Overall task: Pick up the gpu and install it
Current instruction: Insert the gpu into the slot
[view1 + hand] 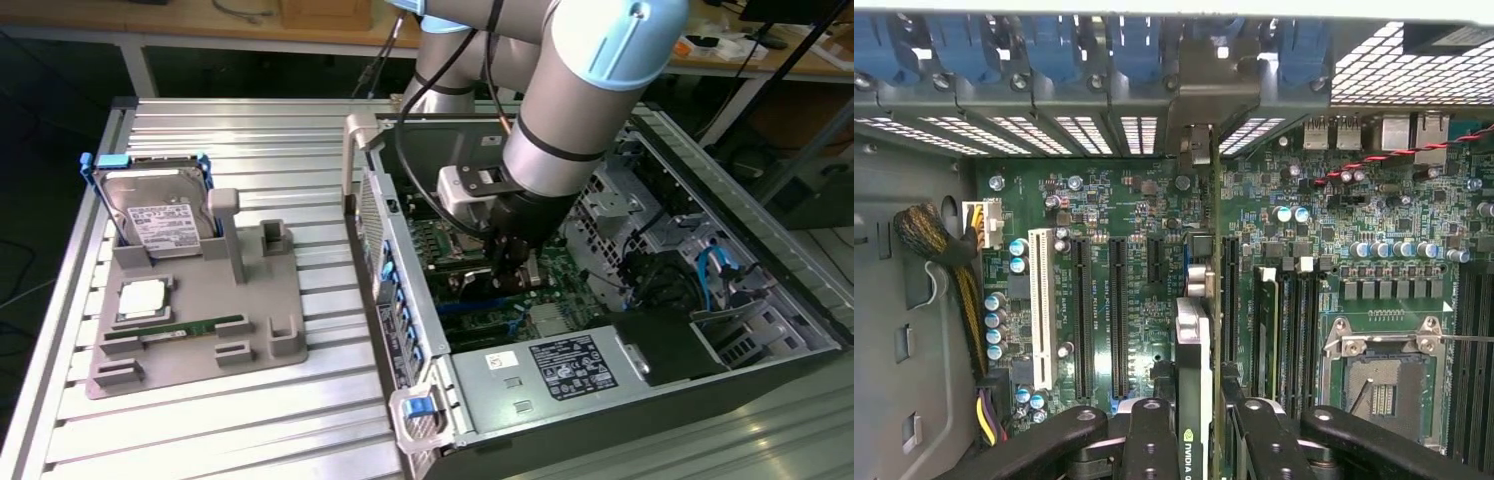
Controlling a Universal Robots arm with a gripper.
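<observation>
**GPU pinched on edge over the slots – here's what I'd worry about**

Exterior view first: the arm is reaching down into the open PC case [380, 200], and the gripper [511, 262] sits low over the motherboard [461, 245], roughly mid-board. Off to the exterior view's left, the grey fixture [200, 355] has the hard drive [158, 218] standing in it and the memory stick [194, 327] lying flat. Both are well apart from the action.

Wrist view: this one's clearer. The gpu [1192, 340] is seen edge-on, running straight away from the camera. The gripper [1204, 440] is clamped on it, with the black fingers [1152, 440] drawn in narrow against both faces of the card. Its bracket [1199, 150] points at the rear slot opening [1194, 75]. The card hangs among the long expansion slots [1118, 315], with the CPU socket [1382, 375] further off on one side. I can't tell whether the connector edge is touching a slot yet or just hovering above it.

What could bite, in my opinion:
- It's a thin card held by a narrow pinch, so any push against resistance could make it pivot or slide in the fingers.
- If the card edge sits slightly beside the slot rather than over it, pressing down loads the board, not the socket.
- The bracket tip could snag on the case's rear frame, which would tilt the card and leave it half seated.
</observation>
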